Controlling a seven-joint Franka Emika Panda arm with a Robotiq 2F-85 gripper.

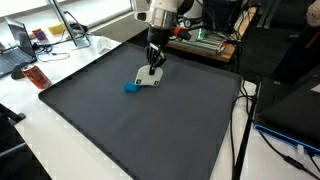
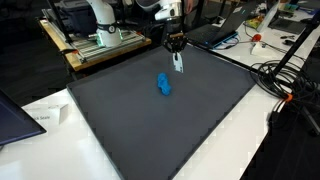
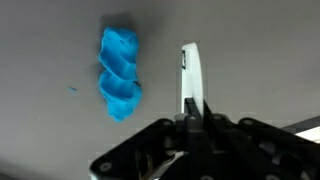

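Observation:
My gripper (image 3: 195, 112) is shut on a thin, broad white plate that sticks out past the fingertips. In both exterior views the gripper (image 1: 153, 60) (image 2: 176, 46) hangs over the far part of the dark mat (image 1: 140, 130) (image 2: 190, 120), and the white object (image 1: 150, 78) (image 2: 179, 64) points down at it. Whether its lower end touches the mat I cannot tell. A lumpy bright blue object (image 3: 120, 72) (image 1: 130, 87) (image 2: 163, 85) lies on the mat close beside the white object, apart from the fingers.
The mat covers most of a white table (image 1: 60, 140). A red can (image 1: 35, 75) and a laptop (image 1: 20, 45) are off one side. Electronics (image 1: 205, 40) stand behind the arm. Cables (image 2: 285, 85) trail off a mat corner, and a dark laptop (image 2: 10, 115) lies nearby.

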